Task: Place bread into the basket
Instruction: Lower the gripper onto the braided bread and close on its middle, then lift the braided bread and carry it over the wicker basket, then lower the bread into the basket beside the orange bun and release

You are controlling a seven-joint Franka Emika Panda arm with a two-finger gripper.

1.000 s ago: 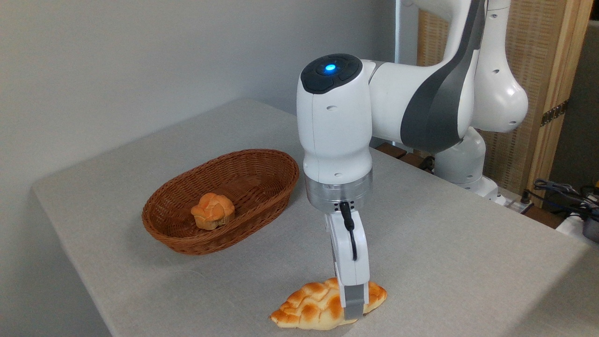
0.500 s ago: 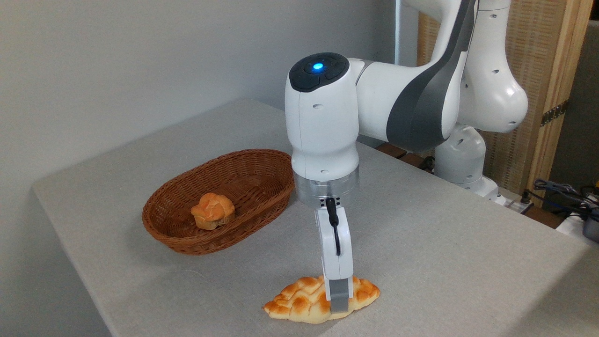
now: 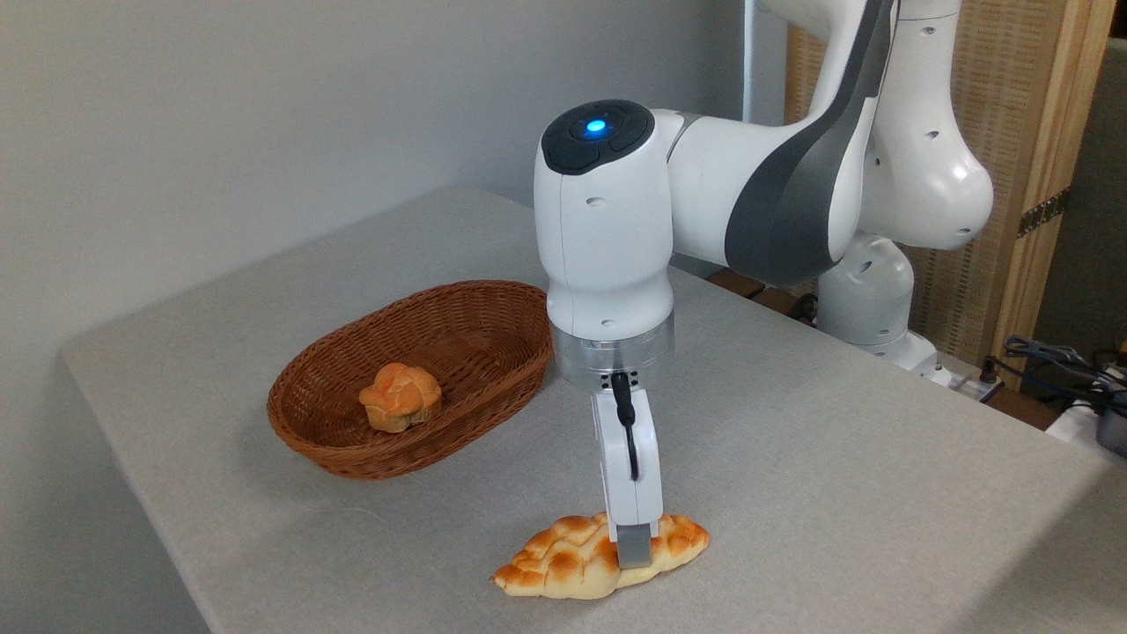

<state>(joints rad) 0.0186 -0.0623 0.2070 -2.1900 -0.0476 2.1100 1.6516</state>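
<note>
1. I have the claw [image 3: 635,563] pointing straight down at the near edge of the table [image 3: 836,493], hanging from the white arm [image 3: 607,238] that reaches in from the right rear.
2. From my camera I see the claw edge-on: one grey finger [image 3: 634,553] crosses the front of the bread [image 3: 563,563] at about its middle, and the other finger is hidden behind the loaf. The fingers are still closing on the bread, across its narrow width.
3. The bread is the long golden-brown loaf with pale cracks. It lies roughly left to right in my view, its left tip low and nearest the camera, its right end a little higher in the frame. I cannot tell for sure whether its underside touches the table; a thin shadow sits just beneath it.
4. The basket [image 3: 493,387], oval and reddish-brown wicker, stands on the table to the left of the arm and further back than the bread, well apart from the loaf.
5. Inside the basket, towards its near end, sits a small orange bun [image 3: 400,397].
6. The bread is outside the basket.
7. A blue light [image 3: 596,126] glows on the dark cap on top of the arm's wrist.
</note>
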